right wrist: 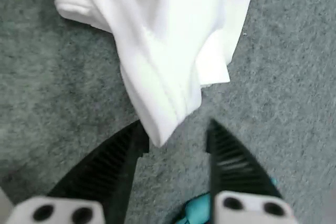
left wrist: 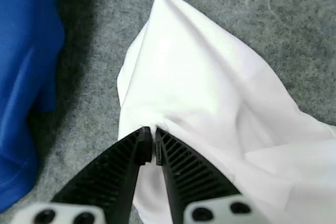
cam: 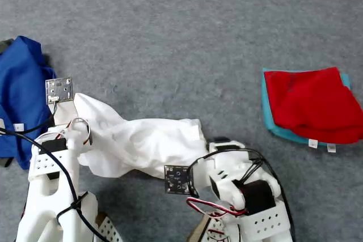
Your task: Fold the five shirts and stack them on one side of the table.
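Note:
A crumpled white shirt (cam: 139, 143) lies stretched across the front middle of the grey table (cam: 181, 43). My left gripper (left wrist: 149, 148) is shut on a pinch of the white shirt (left wrist: 210, 103) at its left end, lifting a ridge of cloth. My right gripper (right wrist: 176, 135) stands open at the shirt's right end, with a hanging corner of the white shirt (right wrist: 157, 51) just beyond its fingertips (right wrist: 126, 150). In the high view the left arm (cam: 57, 162) and right arm (cam: 238, 185) stand at the front.
A blue shirt (cam: 20, 94) lies bunched at the left edge, with its blue cloth (left wrist: 26, 77) close beside my left gripper. At the right, a folded red shirt (cam: 312, 103) rests on a folded teal one (cam: 271, 120). Bare table stretches across the back.

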You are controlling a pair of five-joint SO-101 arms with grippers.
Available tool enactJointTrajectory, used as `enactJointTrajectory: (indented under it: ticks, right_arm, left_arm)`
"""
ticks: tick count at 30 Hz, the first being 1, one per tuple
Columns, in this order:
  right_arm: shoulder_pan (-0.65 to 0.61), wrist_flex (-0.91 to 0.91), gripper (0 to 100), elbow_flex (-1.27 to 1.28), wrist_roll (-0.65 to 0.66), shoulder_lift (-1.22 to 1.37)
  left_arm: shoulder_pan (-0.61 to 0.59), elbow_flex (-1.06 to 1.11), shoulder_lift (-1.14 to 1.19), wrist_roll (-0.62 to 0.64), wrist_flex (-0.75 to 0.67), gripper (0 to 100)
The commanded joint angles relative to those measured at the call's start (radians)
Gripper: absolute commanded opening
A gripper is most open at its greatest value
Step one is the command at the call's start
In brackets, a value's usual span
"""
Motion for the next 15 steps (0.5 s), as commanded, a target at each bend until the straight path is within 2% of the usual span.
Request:
enactJointTrajectory:
  ticks: [1, 12, 15]
  right_arm:
    - [0.027, 0.064, 26.3, -0.087, -0.015, -0.005]
    - [0.019, 0.12, 26.7, -0.111, -0.011, -0.005]
    - [-0.024, 0.123, 26.7, -0.114, -0.015, -0.005]
  left_arm:
    - [-0.006, 0.0, 0.002, 0.005, -0.015, 2]
    - [-0.006, -0.002, 0.002, 0.002, -0.018, 2]
    - [-0.006, -0.002, 0.002, 0.0, -0.018, 2]
